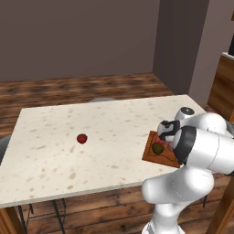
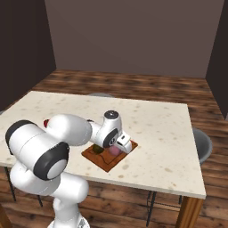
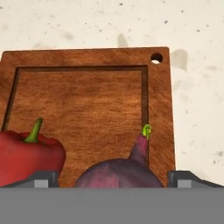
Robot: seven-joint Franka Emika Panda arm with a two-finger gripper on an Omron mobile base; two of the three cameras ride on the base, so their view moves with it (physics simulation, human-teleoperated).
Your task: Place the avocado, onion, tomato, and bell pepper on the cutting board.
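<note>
The reddish-brown cutting board (image 3: 87,100) lies near the table's right front edge (image 1: 155,157) (image 2: 107,162). On it rests the dull maroon onion (image 3: 118,175) (image 2: 115,152), with a green sprout at its tip. My gripper (image 3: 113,180) hangs low over it, open; one fingertip (image 3: 41,179) stands on each side of the onion with a small gap. The red bell pepper (image 3: 26,157) lies on the board just beside the onion. The dark avocado (image 1: 158,148) (image 2: 96,149) also sits on the board. The red tomato (image 1: 82,138) lies alone on the table, well to the left.
The pale speckled table (image 1: 105,123) is broad, with its front edge close to my base. A grey chair (image 2: 202,144) stands at the right end of the table. My own arm (image 2: 75,129) reaches across the table's front part.
</note>
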